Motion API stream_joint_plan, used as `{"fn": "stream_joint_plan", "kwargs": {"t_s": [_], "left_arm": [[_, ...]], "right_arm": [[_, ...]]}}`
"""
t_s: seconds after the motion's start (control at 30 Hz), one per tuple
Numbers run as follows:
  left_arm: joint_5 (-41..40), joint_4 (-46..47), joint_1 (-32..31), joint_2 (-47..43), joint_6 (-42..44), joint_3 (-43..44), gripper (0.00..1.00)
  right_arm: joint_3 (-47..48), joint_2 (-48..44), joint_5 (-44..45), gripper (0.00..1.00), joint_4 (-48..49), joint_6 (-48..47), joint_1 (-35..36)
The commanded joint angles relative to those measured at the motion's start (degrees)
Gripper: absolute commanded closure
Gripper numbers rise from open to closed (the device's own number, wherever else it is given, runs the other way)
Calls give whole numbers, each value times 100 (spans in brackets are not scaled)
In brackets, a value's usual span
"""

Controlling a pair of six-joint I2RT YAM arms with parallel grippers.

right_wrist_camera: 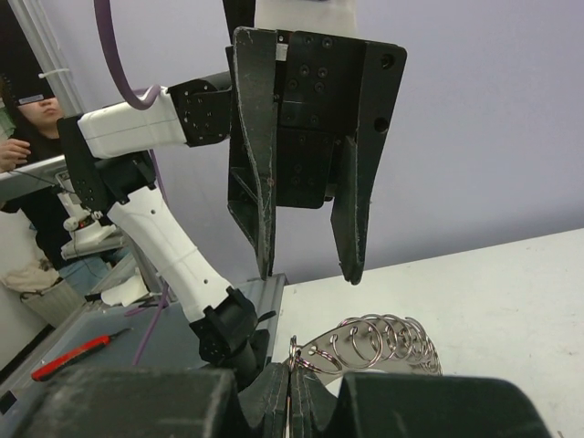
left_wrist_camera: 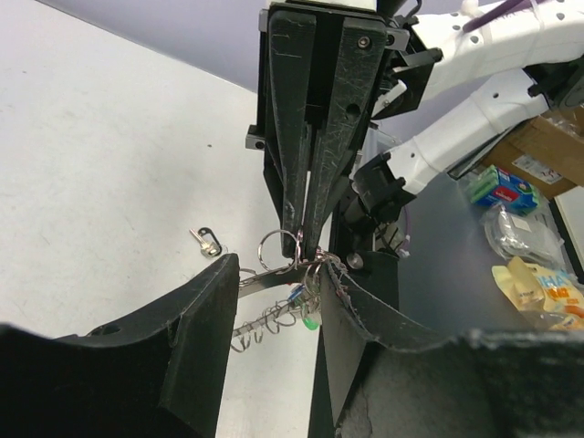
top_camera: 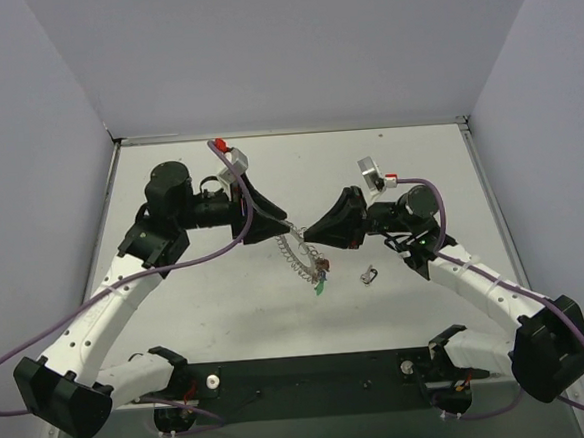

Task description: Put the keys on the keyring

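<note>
Right gripper [right_wrist_camera: 292, 391] clamps the keyring [right_wrist_camera: 383, 340] at its top; left gripper [left_wrist_camera: 278, 266] faces it, jaws apart. Keys [top_camera: 320, 274] dangle below both. I judge the floppy coil could slip from so thin a pinch and drop

The left gripper [top_camera: 286, 222] and the right gripper [top_camera: 305, 235] point tip to tip over the middle of the white desk [top_camera: 178, 307], nearly touching. From their meeting point the silvery coiled keyring [top_camera: 292, 251] trails toward the near edge, with keys [top_camera: 321, 273] bunched at its lower end, one of them green-headed. A silvery metal piece [top_camera: 369, 275] lies alone just to their right.
</note>
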Motion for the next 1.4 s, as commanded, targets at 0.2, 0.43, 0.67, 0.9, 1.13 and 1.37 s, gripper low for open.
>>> {"fn": "stream_joint_plan", "kwargs": {"t_s": [0.2,0.43,0.67,0.9,1.13,1.37], "left_arm": [[653,-443,-113,264,236,518,49],[636,-505,-174,290,289,545,47],[215,-663,-183,53,473,519,53],[47,-778,-183,79,561,474,56],[91,-822,-183,290,623,650,55],[-199,-1068,-175,448,746,808,51]], "right_arm": [[220,-2,40,100,1253,326,73],[351,227,5,100,1218,344,179],[378,227,207,100,1113,309,170],[799,130,454,100,-520,-560,301],[923,16,418,100,-1251,-983,372],[932,-54,418,100,-1348,-1106,381]]}}
